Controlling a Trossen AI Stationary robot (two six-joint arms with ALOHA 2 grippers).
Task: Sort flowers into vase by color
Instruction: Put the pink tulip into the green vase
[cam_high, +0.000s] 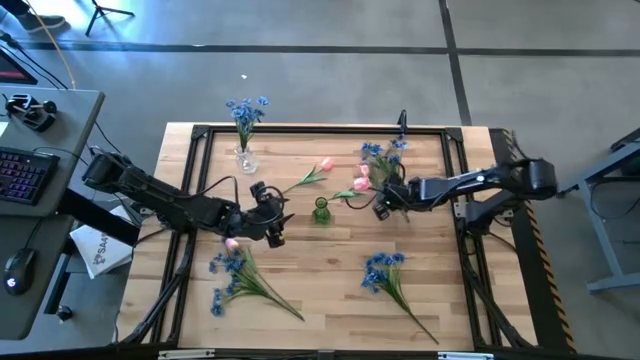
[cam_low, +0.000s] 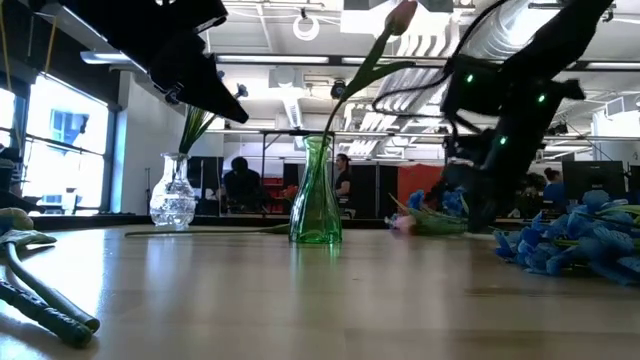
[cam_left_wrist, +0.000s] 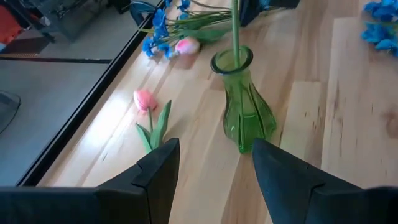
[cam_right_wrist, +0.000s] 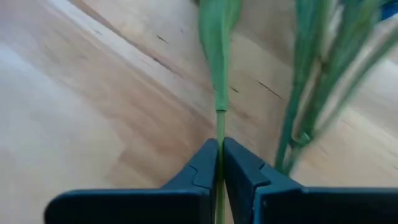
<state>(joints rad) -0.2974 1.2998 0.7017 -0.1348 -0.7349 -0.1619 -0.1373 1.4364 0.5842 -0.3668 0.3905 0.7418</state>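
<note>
While the right tool (cam_right_wrist: 221, 163) pinches a thin green stem (cam_right_wrist: 219, 127) tight between its fingers, just right of the green vase (cam_high: 320, 211), the sort looks only partly done. Blue blossoms (cam_high: 245, 108) already stand in the clear glass vase (cam_high: 245, 158) at the far left of the desk (cam_high: 330, 300), and one pink tulip (cam_low: 400, 15) leans out of the green vase on a long curved stem. Plenty left, though: one blue spray (cam_high: 232, 278) lies near the front left, another blue spray (cam_high: 388, 272) at the front right, and a mixed heap of blue and pink (cam_high: 378, 160) sits at the back right beside the right tool. A loose tulip (cam_high: 322, 167) lies between the two vases, and a pink bud (cam_high: 232, 243) rests by the left tool. Which flower the pinched stem belongs to cannot be told, since its bloom is out of sight. The left tool (cam_left_wrist: 214, 165) hovers half open, empty, close in front of the green vase. All the stems look long, thin and wiry, with narrow leaves; the blue heads are small clustered petals, the tulips closed pink buds
</note>
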